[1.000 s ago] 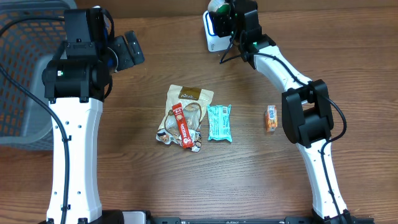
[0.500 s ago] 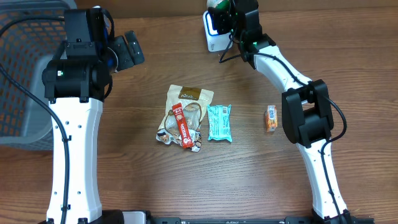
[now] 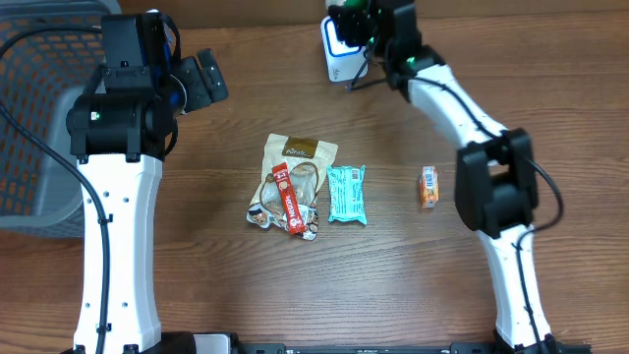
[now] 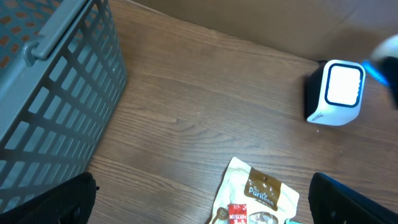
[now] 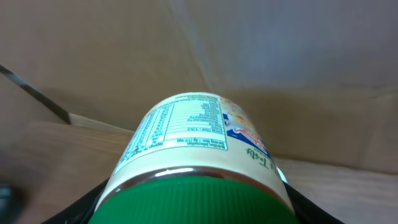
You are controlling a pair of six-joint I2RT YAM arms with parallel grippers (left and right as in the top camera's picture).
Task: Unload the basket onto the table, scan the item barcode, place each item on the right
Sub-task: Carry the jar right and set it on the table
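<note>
The wooden table [image 3: 295, 295] looks the same as a second ago, and so does the grey basket [image 3: 39, 108] at its far left edge. The left arm [image 3: 118, 197] hasn't budged. The left gripper [image 3: 204, 81] hangs released, jaws spread wide with nothing between them, just beside the basket. All the change is in the right arm [image 3: 491, 187]. Its elbow has swung outward and its wrist has pushed further toward the back of the table. That has carried the right gripper [image 3: 366, 22] up over the white scanner [image 3: 339, 54], whose window glows. This gripper is clamped on the jar [image 5: 199, 149], which has a green lid and a cream label, and is lifting it away from the scanner. So I'd say the scan itself is over. The wrist view shows only the nutrition panel, so I can't tell whether the barcode faced the window. Mid-table lie 4 untouched snacks: a tan pouch [image 3: 295, 162], a teal packet [image 3: 347, 194], a red bar [image 3: 288, 200] on top of the pouch and a small orange pack [image 3: 428, 187].
</note>
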